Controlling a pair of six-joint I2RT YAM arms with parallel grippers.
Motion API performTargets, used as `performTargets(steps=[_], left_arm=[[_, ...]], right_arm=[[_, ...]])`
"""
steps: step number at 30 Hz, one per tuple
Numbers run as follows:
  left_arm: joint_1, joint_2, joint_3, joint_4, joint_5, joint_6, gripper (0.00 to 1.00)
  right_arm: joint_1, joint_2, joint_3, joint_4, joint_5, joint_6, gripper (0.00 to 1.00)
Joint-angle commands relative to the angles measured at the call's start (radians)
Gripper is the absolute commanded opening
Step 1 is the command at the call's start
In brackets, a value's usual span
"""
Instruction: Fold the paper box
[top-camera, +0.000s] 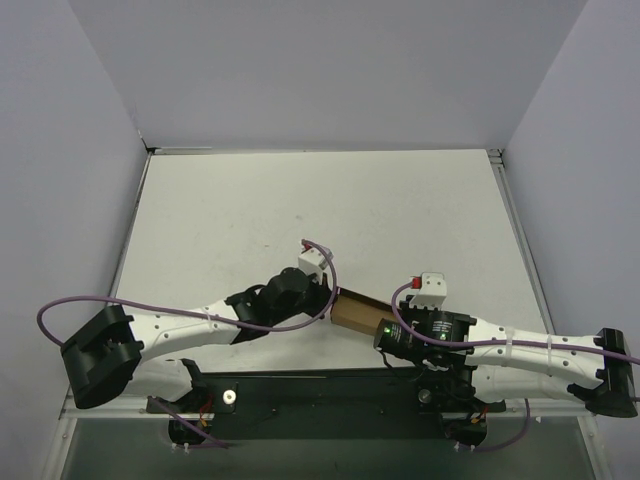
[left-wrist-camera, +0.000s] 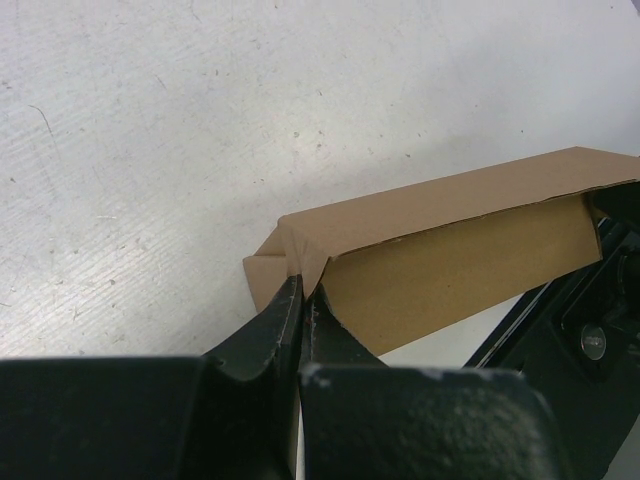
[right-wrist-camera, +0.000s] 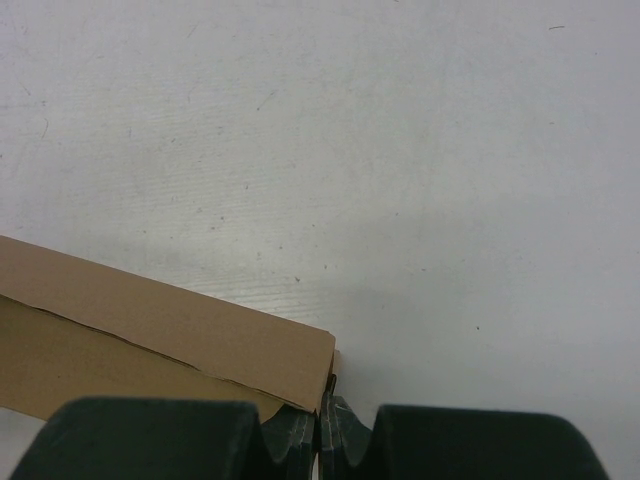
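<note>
The paper box (top-camera: 357, 311) is a brown cardboard piece, partly folded, held above the table between my two grippers. My left gripper (top-camera: 330, 297) pinches its left end; in the left wrist view the jaws (left-wrist-camera: 303, 292) are shut on a folded corner flap of the box (left-wrist-camera: 440, 260). My right gripper (top-camera: 385, 332) pinches the right end; in the right wrist view the jaws (right-wrist-camera: 326, 405) are shut on the box's edge (right-wrist-camera: 180, 335). The box's underside is hidden.
The white table (top-camera: 330, 210) stretches behind the arms, with grey walls on three sides. A black base plate (top-camera: 320, 395) runs along the near edge under the arm bases. Purple cables loop over both arms.
</note>
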Motion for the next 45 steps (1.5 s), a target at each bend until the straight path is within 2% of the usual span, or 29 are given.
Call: performTargets(steps=[1,8,14,34,37,39,43,45], left_arm=[[-0.021,0.028,-0.066,-0.111,0.049,0.008,0.0],[-0.023,0.045,-0.081,-0.108,0.035,0.002,0.0],[-0.017,-0.009,-0.112,-0.149,-0.023,-0.014,0.0],[0.0,-0.046,-0.15,-0.163,-0.005,0.0,0.0],[-0.003,-0.035,-0.149,-0.145,0.03,0.015,0.0],[-0.009,-0.027,-0.138,-0.146,0.032,0.019,0.0],[-0.015,-0.005,-0.097,-0.196,0.015,0.02,0.0],[-0.017,0.002,-0.069,-0.223,0.012,0.02,0.0]], right_arm=[[-0.002,-0.009,0.002,0.031,0.038,0.015,0.0],[-0.004,-0.002,-0.004,0.031,0.036,0.018,0.0],[-0.004,-0.013,-0.008,0.03,0.036,0.018,0.0],[-0.007,-0.024,-0.013,0.03,0.033,0.02,0.0],[-0.004,-0.039,-0.001,0.031,0.024,-0.006,0.0],[-0.004,-0.053,0.008,0.03,0.012,-0.02,0.04],[0.002,-0.084,0.036,0.031,-0.013,-0.057,0.27],[0.002,-0.093,0.064,0.03,-0.031,-0.097,0.34]])
